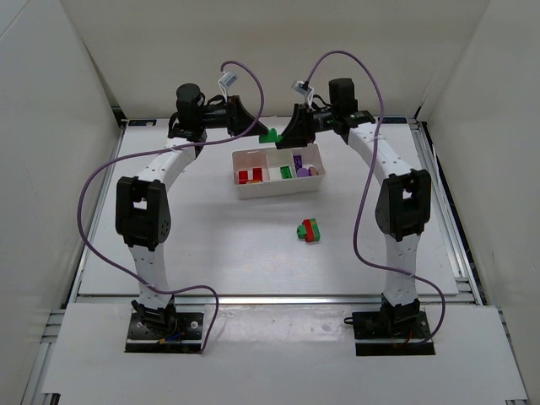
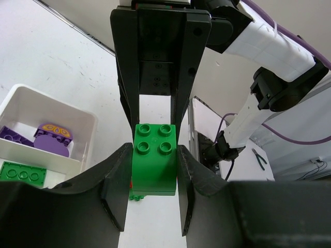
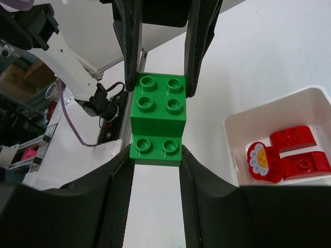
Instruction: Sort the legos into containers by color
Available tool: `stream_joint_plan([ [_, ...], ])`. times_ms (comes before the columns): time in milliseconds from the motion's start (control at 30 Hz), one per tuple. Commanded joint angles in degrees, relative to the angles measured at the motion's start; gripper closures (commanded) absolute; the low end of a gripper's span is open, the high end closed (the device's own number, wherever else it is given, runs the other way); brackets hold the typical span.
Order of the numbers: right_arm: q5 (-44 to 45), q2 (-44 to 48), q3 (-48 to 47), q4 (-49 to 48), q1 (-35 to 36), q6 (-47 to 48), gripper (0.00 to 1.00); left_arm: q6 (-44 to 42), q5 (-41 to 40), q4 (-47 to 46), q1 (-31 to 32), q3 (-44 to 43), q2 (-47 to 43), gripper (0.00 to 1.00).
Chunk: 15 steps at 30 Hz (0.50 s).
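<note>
A green lego stack (image 1: pixel 270 133) hangs just behind the white tray (image 1: pixel 278 192), held from both sides. My left gripper (image 1: pixel 257 131) is shut on its taller green brick (image 2: pixel 154 163), and my right gripper (image 1: pixel 285 133) is shut on the lower green step (image 3: pixel 155 147). In the right wrist view the left fingers (image 3: pixel 129 46) clamp the upper green block (image 3: pixel 158 106). The tray holds red bricks (image 1: pixel 250 175) on the left, a green one (image 1: pixel 286 172) in the middle and purple ones (image 1: pixel 304 164) on the right. A red-and-green stack (image 1: pixel 310 230) lies on the table in front of the tray.
The tray's wall (image 2: pixel 88 121) shows left of my left fingers, with purple pieces (image 2: pixel 54 139) and a green plate (image 2: pixel 23 172) inside. Red bricks (image 3: pixel 297 152) and a red flower piece (image 3: pixel 260 161) show in the right wrist view. Purple cables (image 1: pixel 93 194) loop beside both arms.
</note>
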State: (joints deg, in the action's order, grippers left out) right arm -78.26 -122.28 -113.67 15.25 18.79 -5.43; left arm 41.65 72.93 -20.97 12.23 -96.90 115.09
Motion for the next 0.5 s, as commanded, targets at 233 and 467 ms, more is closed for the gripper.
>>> stream_joint_plan([
  [233, -5.32, 2.48, -4.63, 1.63, -0.24, -0.28, 1.0, 1.15, -1.12, -1.26, 0.07, 0.84, -2.15, 0.58],
  [467, -5.24, 2.48, -5.25, 1.02, -0.07, -1.07, 1.0, 2.21, 3.09, -1.26, 1.13, -0.3, -0.57, 0.47],
])
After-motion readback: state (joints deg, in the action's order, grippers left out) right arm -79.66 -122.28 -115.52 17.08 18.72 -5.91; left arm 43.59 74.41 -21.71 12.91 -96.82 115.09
